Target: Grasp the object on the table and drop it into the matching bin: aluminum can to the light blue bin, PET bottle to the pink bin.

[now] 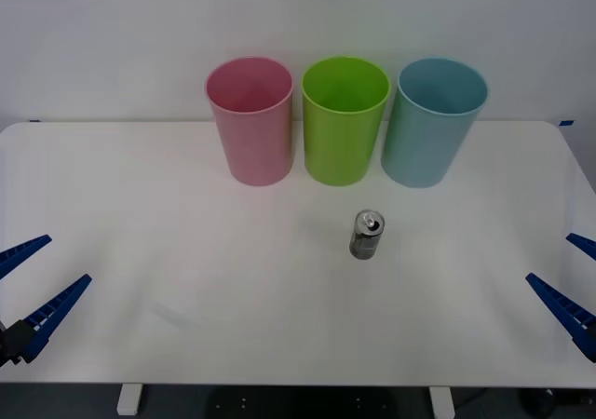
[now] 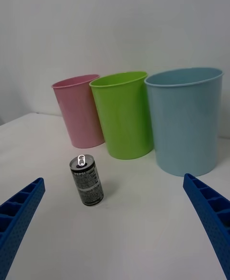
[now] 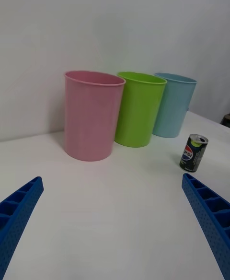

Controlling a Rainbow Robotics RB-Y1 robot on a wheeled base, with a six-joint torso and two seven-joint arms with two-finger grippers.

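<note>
The aluminum can (image 1: 367, 235) stands upright on the white table (image 1: 186, 251), a little right of centre, in front of the gap between the green and light blue bins. It also shows in the right wrist view (image 2: 86, 180) and the left wrist view (image 3: 194, 153). The pink bin (image 1: 250, 121) and the light blue bin (image 1: 433, 126) stand at the back of the table. My left gripper (image 1: 42, 284) hangs open at the table's front left, far from the can. My right gripper (image 1: 570, 275) is open at the front right, empty as well.
A lime green bin (image 1: 344, 121) stands between the pink and light blue bins, the three nearly touching in a row. A plain white wall rises behind the table. Wide bare tabletop lies on all sides of the can.
</note>
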